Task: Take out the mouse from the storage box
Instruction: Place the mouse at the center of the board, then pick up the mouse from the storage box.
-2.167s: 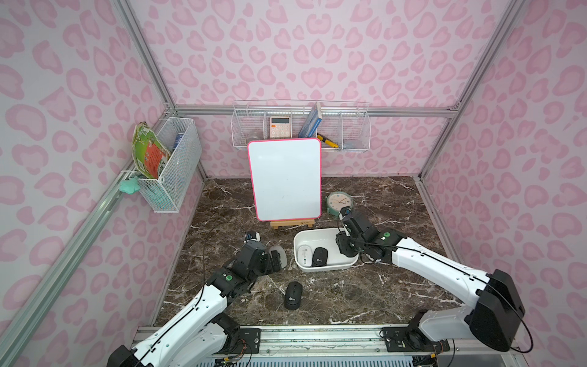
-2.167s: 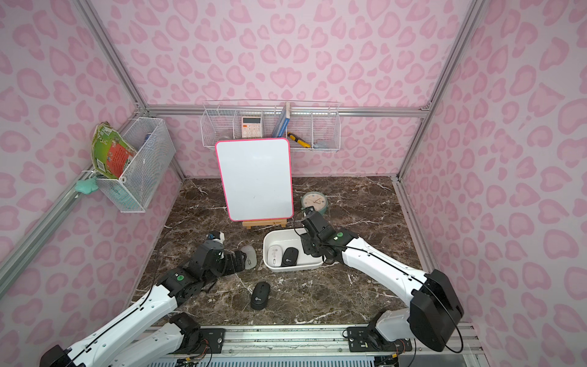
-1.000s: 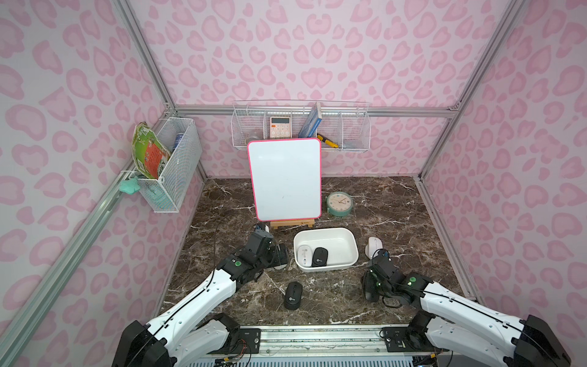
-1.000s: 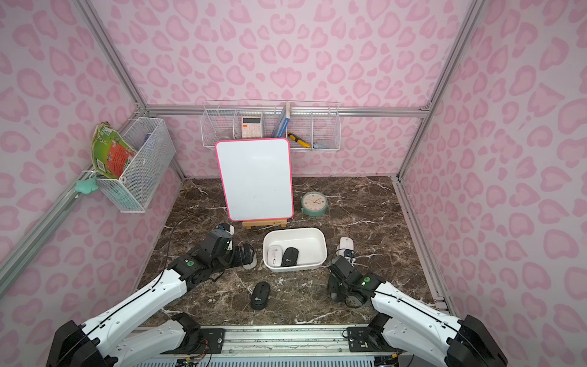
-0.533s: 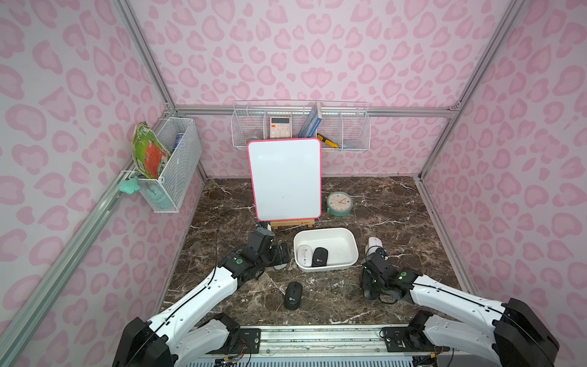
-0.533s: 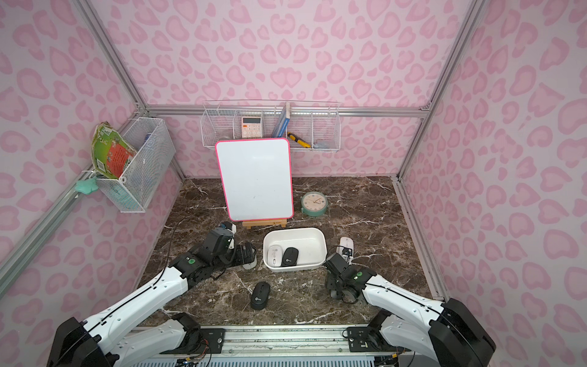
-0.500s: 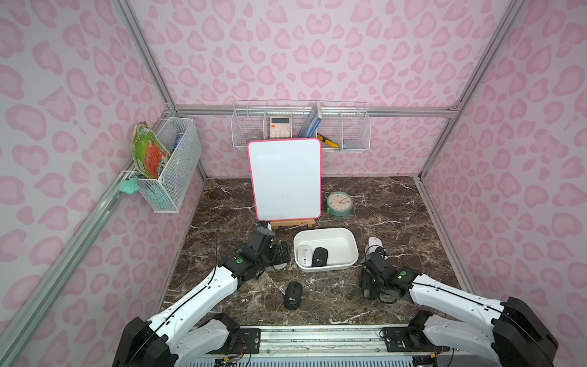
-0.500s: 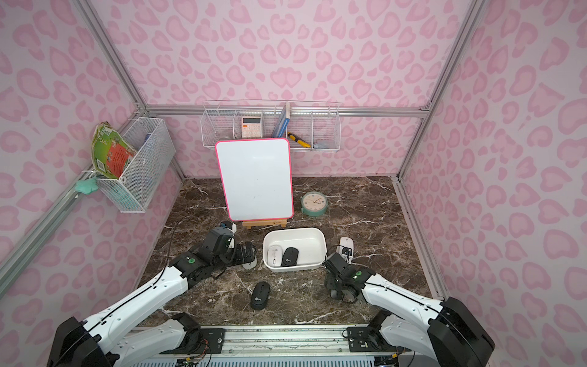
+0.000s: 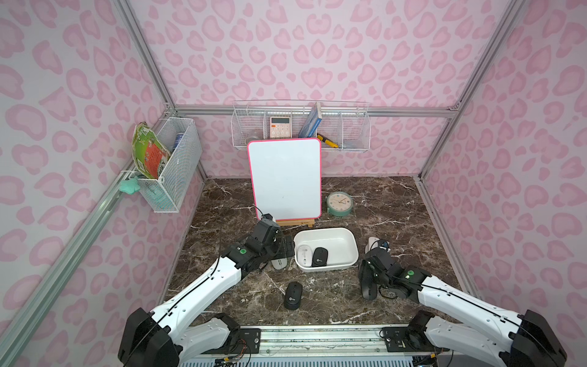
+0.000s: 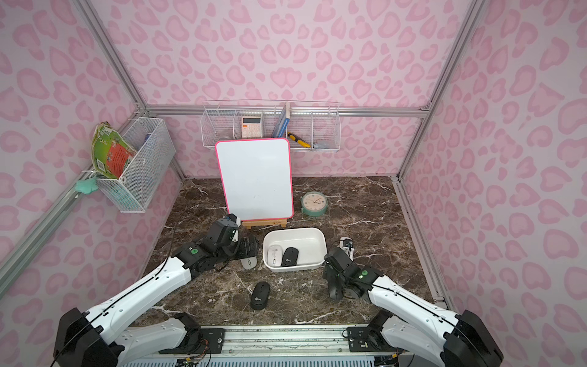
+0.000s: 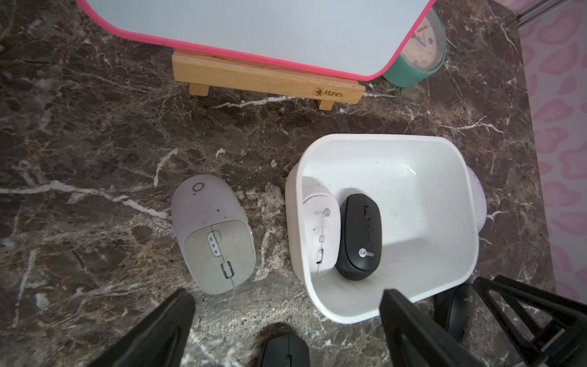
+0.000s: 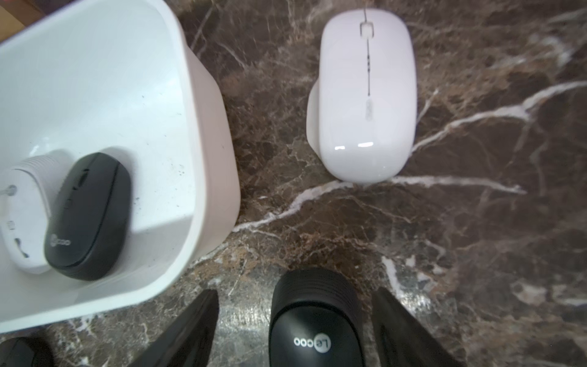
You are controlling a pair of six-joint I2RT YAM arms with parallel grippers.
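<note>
Two mice lie side by side inside the storage box (image 9: 341,246): a white mouse (image 9: 304,254) against the wall on the left arm's side, and a black mouse (image 9: 320,256) touching it. The white tub sits on the dark marble counter (image 9: 381,203) just in front of a pink-framed whiteboard (image 9: 284,178) on a wooden stand, and a teal clock (image 9: 339,203) stands beside the board. Four more mice rest on the counter outside the box. A grey mouse (image 11: 212,235) lies just beside the box on the left arm's side. A second black mouse (image 9: 293,295) lies out in front, toward the robot's base. A glossy white mouse (image 12: 365,95) is on the right arm's side, with a third black mouse (image 12: 314,321) near it. The right end effector (image 12: 295,292) straddles that third black mouse with its fingers spread, and a strip of counter shows between each finger and the mouse's flank, so it is released and grips nothing. The left end effector (image 11: 286,292) is also spread wide and empty, poised by the grey mouse and the box's wall on that side. It does not touch the box.
</note>
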